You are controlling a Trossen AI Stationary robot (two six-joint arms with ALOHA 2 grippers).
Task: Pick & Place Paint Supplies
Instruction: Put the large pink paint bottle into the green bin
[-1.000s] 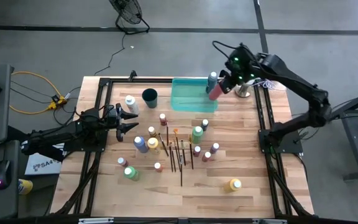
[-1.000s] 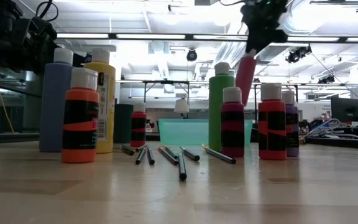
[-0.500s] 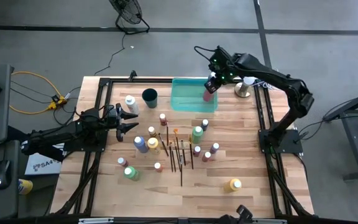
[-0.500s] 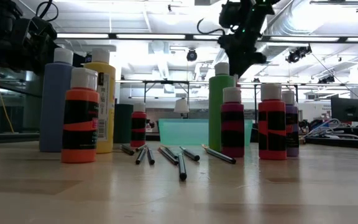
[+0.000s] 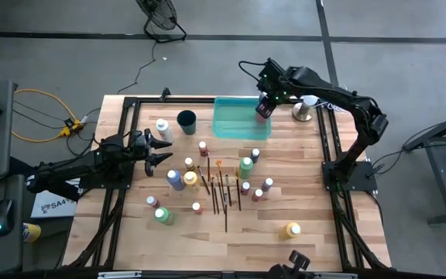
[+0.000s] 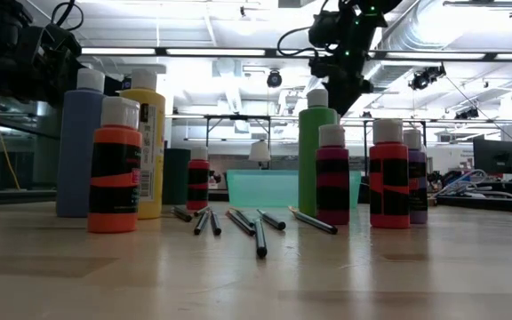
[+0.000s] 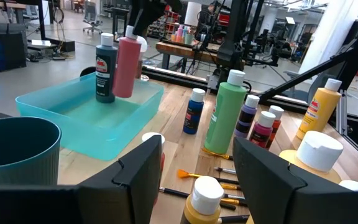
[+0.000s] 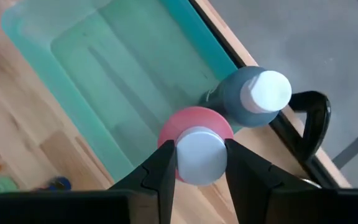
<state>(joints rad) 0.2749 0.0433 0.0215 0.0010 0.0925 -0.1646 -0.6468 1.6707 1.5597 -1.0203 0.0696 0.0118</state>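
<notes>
Pink bottle — lowered into tray, right end effector still pinching its cap.

We're in a big open robotics lab: ceiling strip lights, exposed ducts, workbenches, concrete floor.

On the worktop, the tray sits behind the bottles and paintbrushes, with the cup to its left.

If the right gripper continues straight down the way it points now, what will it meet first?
Probably the floor of the green tray. The right gripper is shut on the pink bottle, pointing down into the tray beside the dark teal bottle. The bottle's base would likely land first; depth is unclear.
</notes>
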